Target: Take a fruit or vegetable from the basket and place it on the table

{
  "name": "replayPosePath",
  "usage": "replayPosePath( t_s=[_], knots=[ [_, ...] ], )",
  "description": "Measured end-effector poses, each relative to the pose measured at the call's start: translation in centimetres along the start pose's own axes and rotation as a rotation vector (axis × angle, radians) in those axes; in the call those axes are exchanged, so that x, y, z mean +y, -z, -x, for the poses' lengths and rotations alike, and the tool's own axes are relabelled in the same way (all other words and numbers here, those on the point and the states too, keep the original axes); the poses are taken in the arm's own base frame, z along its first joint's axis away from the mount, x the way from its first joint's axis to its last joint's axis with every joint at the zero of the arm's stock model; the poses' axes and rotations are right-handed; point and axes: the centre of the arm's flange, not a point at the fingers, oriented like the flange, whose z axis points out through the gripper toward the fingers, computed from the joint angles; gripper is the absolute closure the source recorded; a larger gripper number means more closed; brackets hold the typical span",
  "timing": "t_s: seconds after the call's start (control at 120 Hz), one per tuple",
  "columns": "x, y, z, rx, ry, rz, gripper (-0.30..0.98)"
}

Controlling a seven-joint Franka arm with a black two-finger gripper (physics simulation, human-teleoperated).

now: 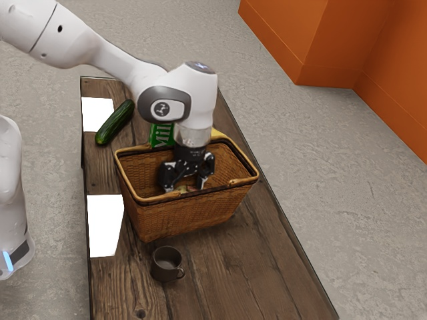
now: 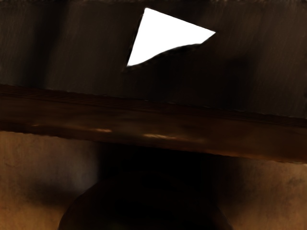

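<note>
Pincer (image 1: pixel 185 188) spread wide inside the basket (image 1: pixel 175 219), a yellowish fruit or vegetable (image 1: pixel 181 190) low between its fingers, contact hidden; the wrist view gives a dark rounded shape (image 2: pixel 144 208) beside the rim (image 2: pixel 153 127). The exterior view shows a milk carton (image 1: pixel 162 135) at the basket's far side, a cucumber (image 1: pixel 115 122) near the table's (image 1: pixel 220 280) far corner at the exterior view's left, and a mug (image 1: pixel 165 265) off the near side.

I look in on an indoor room, perhaps a lab, mottled grey floor (image 1: pixel 287 147), orange walls (image 1: pixel 393 40), my white robot arm (image 1: pixel 177 100) above a plank table (image 1: pixel 253 273).
</note>
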Motion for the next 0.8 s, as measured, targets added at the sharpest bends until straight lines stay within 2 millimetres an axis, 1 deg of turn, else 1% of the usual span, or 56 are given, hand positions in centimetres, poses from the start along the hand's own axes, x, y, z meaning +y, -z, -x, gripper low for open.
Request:
replayPosePath(
  t_s=[0.108,0.2,0.308,0.392,0.425,0.467,0.517,0.575,0.633,0.683,0.717,0.75,0.767,0.8],
  knots=[
    [0.7,-1.8,0.1,-0.012,0.012,-0.018,0.00],
    [1.2,-2.0,0.1,-0.004,0.041,0.012,0.00],
    [1.6,-2.0,0.2,-0.006,0.073,0.036,0.04],
    [1.6,-1.9,0.2,-0.027,0.080,0.040,0.22],
    [1.6,-1.4,0.1,-0.040,0.078,0.046,0.30],
    [1.5,-0.7,0.1,-0.054,0.075,0.060,0.36],
    [1.2,0.7,0.1,-0.068,0.066,0.085,0.42],
    [0.7,3.3,-0.1,-0.089,0.054,0.138,0.48],
    [-0.2,7.2,0.2,-0.117,0.030,0.216,0.54],
    [-0.8,11.3,1.2,-0.139,-0.008,0.291,0.59],
    [-1.4,14.1,2.6,-0.154,-0.049,0.337,0.61],
    [-2.8,16.3,5.0,-0.166,-0.109,0.370,0.63],
    [-3.7,17.0,6.3,-0.169,-0.141,0.381,0.63],
    [-6.9,18.0,9.8,-0.168,-0.223,0.403,0.63]
  ],
)
